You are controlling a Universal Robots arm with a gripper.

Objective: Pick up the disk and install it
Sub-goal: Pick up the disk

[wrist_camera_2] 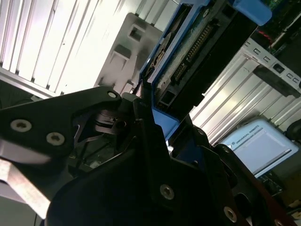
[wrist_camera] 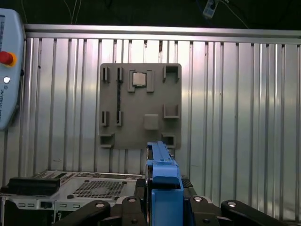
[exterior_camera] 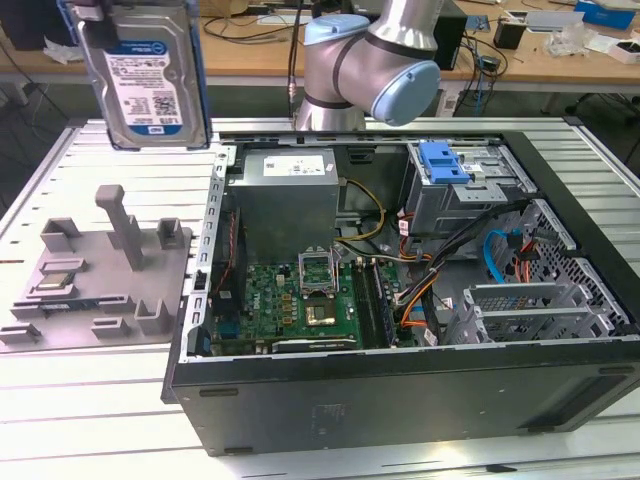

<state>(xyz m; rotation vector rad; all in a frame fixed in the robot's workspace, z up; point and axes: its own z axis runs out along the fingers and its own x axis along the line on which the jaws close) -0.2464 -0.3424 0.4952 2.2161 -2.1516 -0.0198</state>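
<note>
Closest to the wrist cameras, the end effector (wrist_camera: 164, 205) is seen clenched on the disk (wrist_camera: 162, 162), which is gripped across its blue carrier frame, presumably so that the drive body itself is not squeezed. In the exterior view the disk is held upright in the air, label outward, above the grey fixture tray (exterior_camera: 100, 280), evidently to be kept clear of its posts. That tray is laid on the desk (exterior_camera: 60, 420) beside the open computer case (exterior_camera: 400, 395); installation is judged not yet done.
</note>
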